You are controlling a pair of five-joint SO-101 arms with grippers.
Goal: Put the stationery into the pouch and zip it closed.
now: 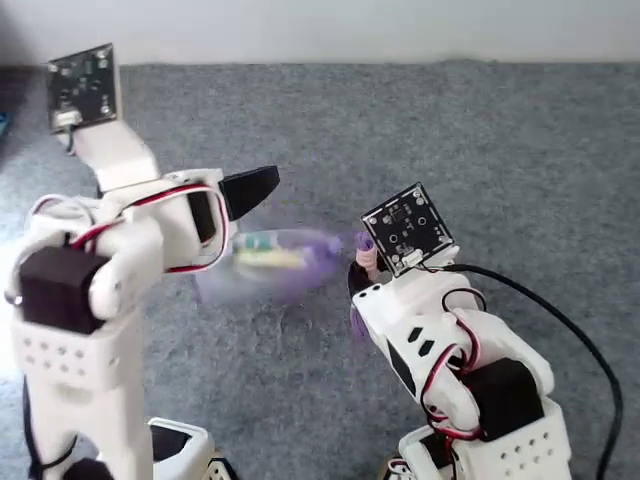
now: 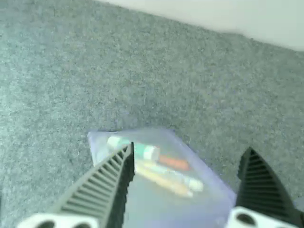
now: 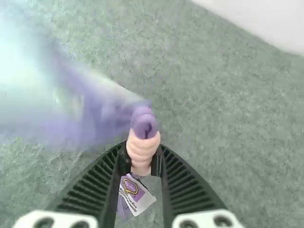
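Observation:
A translucent purple pouch (image 1: 272,262) lies smeared on the grey carpet between the two arms. Several pens (image 2: 159,166), green-white, orange and yellow, lie inside the pouch (image 2: 142,199). My left gripper (image 2: 189,151) hangs open just above it, one finger on each side of the pens; in the high view the left gripper (image 1: 250,205) sits over the pouch's left end. My right gripper (image 3: 141,152) is shut on the pink and purple zipper pull (image 3: 141,140) at the pouch's right end, also seen as the zipper pull (image 1: 366,252) in the right gripper (image 1: 362,264). The pouch (image 3: 71,114) is blurred there.
Grey carpet (image 1: 480,140) covers the table, with open room to the back and right. A small paper tag (image 3: 134,192) hangs from the zipper pull. A black cable (image 1: 560,320) runs along the right arm. A pale wall edges the far side.

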